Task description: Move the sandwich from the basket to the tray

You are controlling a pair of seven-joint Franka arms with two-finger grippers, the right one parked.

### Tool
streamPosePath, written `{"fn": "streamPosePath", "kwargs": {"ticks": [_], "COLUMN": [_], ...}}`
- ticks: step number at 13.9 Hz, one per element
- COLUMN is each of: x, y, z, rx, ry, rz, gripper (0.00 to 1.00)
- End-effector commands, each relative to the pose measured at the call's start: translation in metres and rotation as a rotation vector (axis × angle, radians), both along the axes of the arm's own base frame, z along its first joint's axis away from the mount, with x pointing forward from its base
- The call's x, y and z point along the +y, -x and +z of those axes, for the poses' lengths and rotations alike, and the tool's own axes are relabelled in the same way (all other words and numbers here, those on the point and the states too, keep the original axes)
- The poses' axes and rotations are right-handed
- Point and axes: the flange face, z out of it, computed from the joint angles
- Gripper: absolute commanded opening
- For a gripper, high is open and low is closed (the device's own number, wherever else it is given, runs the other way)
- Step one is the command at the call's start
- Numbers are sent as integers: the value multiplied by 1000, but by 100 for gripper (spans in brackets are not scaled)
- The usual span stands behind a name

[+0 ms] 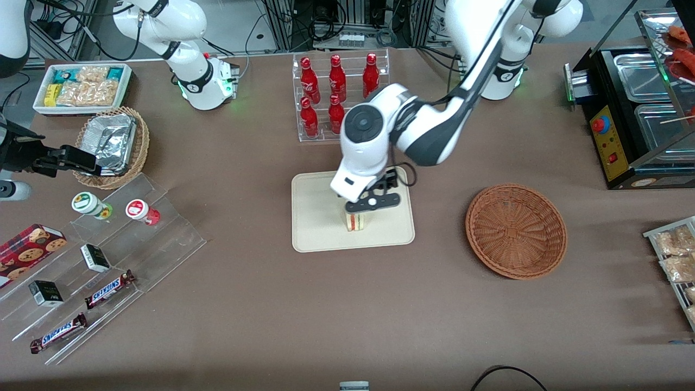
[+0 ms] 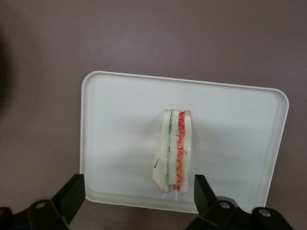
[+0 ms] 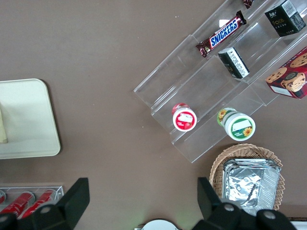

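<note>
The sandwich (image 1: 355, 221) (image 2: 175, 151) stands on its edge on the cream tray (image 1: 315, 217) (image 2: 120, 120), with its red and green filling layers showing. My left gripper (image 1: 362, 209) (image 2: 138, 196) hangs high above it and is open. Both black fingers are well above the tray. Neither touches the bread. The reddish-brown wicker basket (image 1: 516, 231) sits empty beside the tray, toward the working arm's end of the table.
A clear rack of red bottles (image 1: 336, 95) stands farther from the front camera than the tray. A tan wicker basket with a foil container (image 1: 114, 144), a white snack bin (image 1: 81, 87) and a stepped acrylic shelf (image 1: 108, 255) lie toward the parked arm's end.
</note>
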Motion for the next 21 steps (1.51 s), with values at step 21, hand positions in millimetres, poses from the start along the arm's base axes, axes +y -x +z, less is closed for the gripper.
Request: {"fn": "streamPosePath", "kwargs": {"ticks": [21], "x": [391], "y": [-5], "z": [249], "rx": [98], "ry": [-7], "rz": [-222], "gripper": [100]}}
